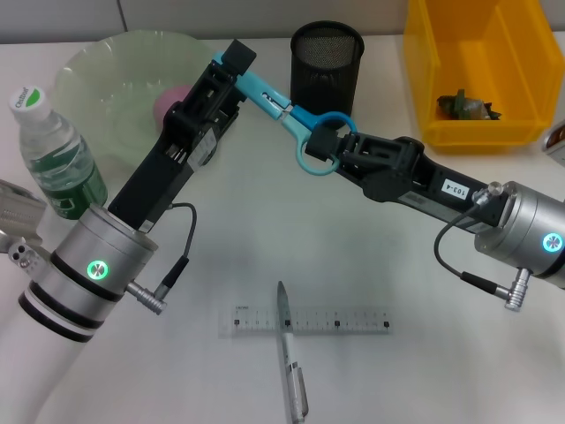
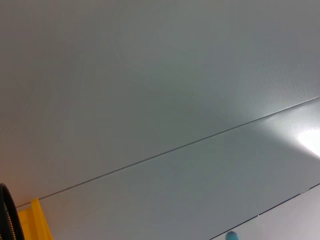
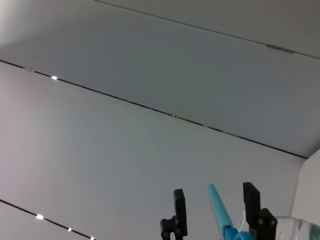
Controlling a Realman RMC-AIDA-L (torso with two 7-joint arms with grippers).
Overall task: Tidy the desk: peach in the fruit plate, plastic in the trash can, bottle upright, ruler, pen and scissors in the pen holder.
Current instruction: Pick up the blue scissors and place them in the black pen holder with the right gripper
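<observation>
The light-blue scissors (image 1: 281, 108) hang in the air between my two grippers, just in front of the black mesh pen holder (image 1: 327, 60). My right gripper (image 1: 323, 147) is shut on the handle ring. My left gripper (image 1: 228, 67) is at the blade end. In the right wrist view its fingers (image 3: 178, 212) stand apart on either side of the blade (image 3: 219, 210) without touching it. A pink peach (image 1: 169, 102) lies in the green fruit plate (image 1: 106, 62). The bottle (image 1: 53, 150) stands upright at the left. The clear ruler (image 1: 335, 321) and the pen (image 1: 290, 358) lie crossed at the table's front.
A yellow bin (image 1: 521, 79) at the back right holds a crumpled plastic wrapper (image 1: 465, 105). A dark object (image 1: 557, 140) pokes in at the right edge. Both forearms stretch across the table's middle, above the ruler and pen.
</observation>
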